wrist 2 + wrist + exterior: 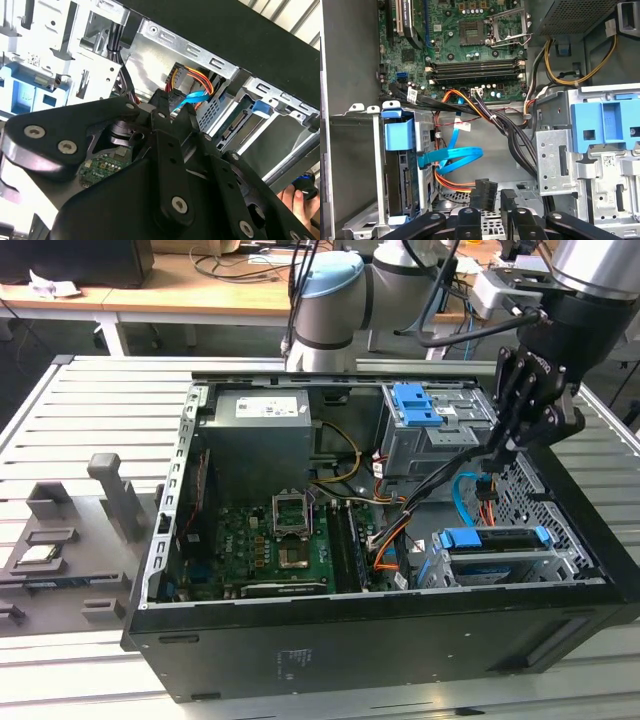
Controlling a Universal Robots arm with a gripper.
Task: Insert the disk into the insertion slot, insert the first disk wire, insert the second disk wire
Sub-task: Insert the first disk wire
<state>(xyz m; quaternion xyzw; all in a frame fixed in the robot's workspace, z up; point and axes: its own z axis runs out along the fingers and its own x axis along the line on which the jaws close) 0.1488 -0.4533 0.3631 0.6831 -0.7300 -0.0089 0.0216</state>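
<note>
Has the claw (490,472) close to the dark plug of the first disk wire (485,194), not pinching it in the first wrist view, with orange and black strands trailing away from the plug. Hangs from the black arm (590,300) at the exterior view's right and reaches down into the drive corner of the open computer case (400,640). Has the plug apart from the disk (399,137), not yet mated with it. Shows the disk already seated in the insertion slot (572,558), bright blue carrier end turned toward the inside of the case, perforated silver cage walls around it. Places that slot low in the case, just beside the near wall in the exterior view, with the taller grey bay (430,440) and its blue latch (415,405) farther back. Loops the second disk wire (457,156), flat and light blue, between the plug and the disk; sends one stretch up toward the motherboard (470,30) and brings another close to the disk's end. Cannot tell whether plugged into the disk or loose. Has the grey power supply (260,435) in the far corner, at the exterior view's left of the tall bay. Rests the case on a slatted metal table (90,410), with grey fixtures (110,495) lying at the exterior view's left.
</note>
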